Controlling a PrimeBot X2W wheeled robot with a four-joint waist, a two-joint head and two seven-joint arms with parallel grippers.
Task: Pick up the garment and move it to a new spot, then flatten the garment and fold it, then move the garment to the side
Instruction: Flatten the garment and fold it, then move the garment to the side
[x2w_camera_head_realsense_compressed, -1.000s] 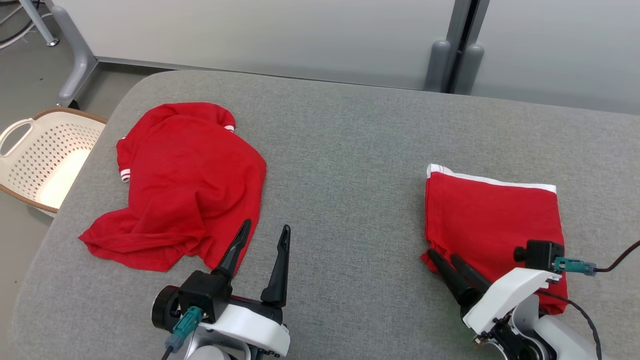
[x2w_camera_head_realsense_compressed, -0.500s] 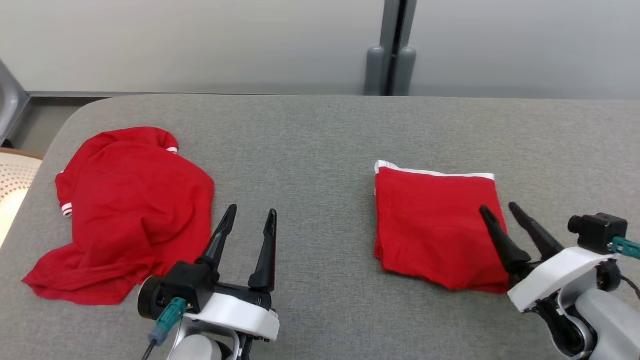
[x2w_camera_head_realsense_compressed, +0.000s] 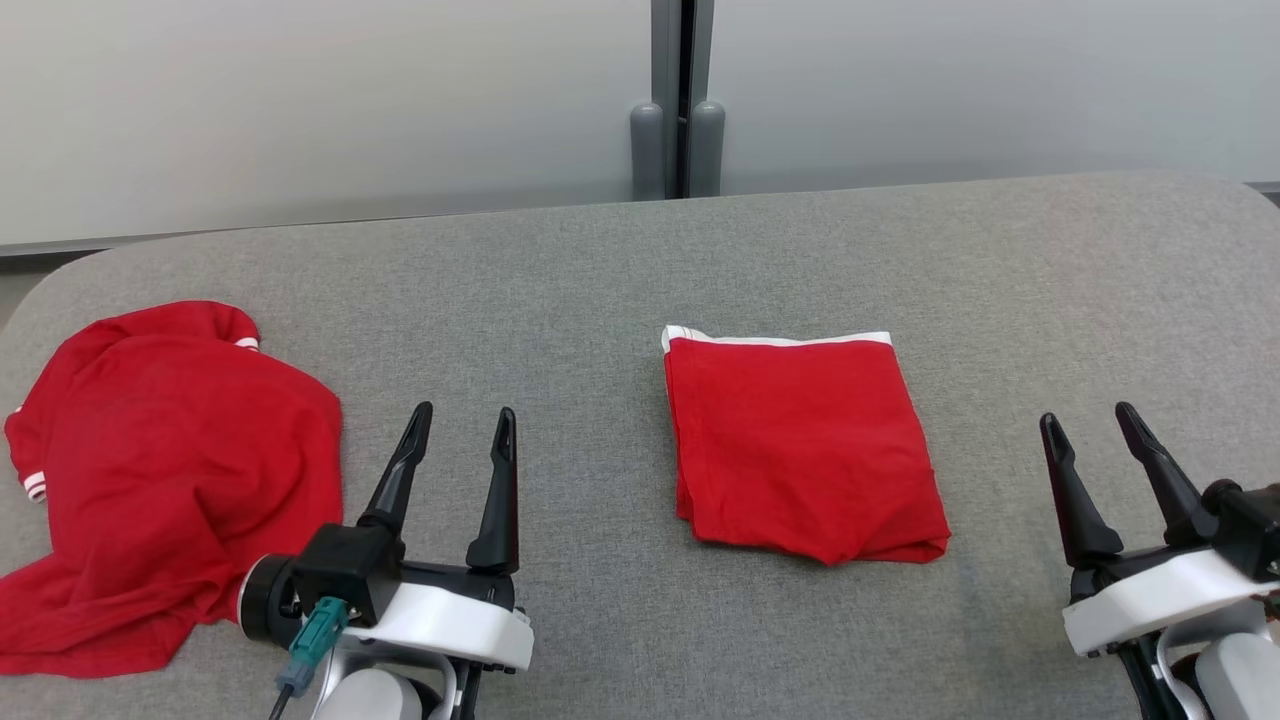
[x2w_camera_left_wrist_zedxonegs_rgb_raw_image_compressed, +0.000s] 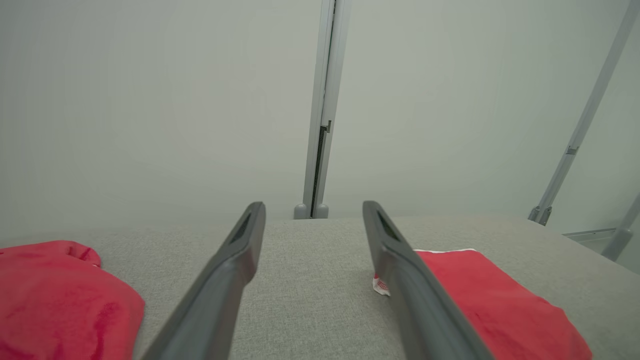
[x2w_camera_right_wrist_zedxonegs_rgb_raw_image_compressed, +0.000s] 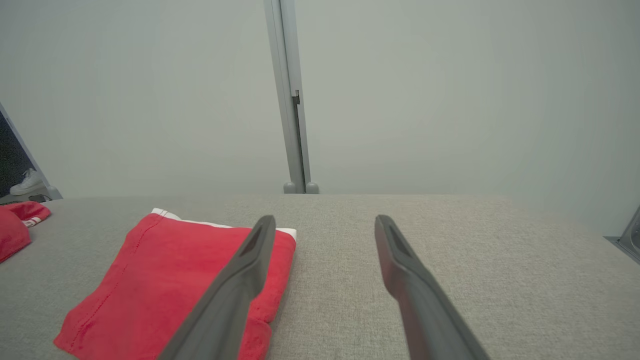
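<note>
1. Red folded garment (x2w_camera_head_realsense_compressed: 800, 450) lies flat on the grey fabric table (x2w_camera_head_realsense_compressed: 600, 300), between my two claws, touching neither.
2. My left claw (x2w_camera_head_realsense_compressed: 466, 412) has its fingers spread, holding nothing; the garment sits ahead and to its right.
3. My right claw (x2w_camera_head_realsense_compressed: 1086, 414) is spread and empty too (garment off to its left).
4. A crumpled red shirt (x2w_camera_head_realsense_compressed: 170, 470) lies just left of the left claw.

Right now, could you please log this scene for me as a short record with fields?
surface: grey fabric table
centre: folded red garment, white band along far edge
left end: crumpled red shirt, unfolded
left gripper: open, empty
right gripper: open, empty, touching nothing
</note>
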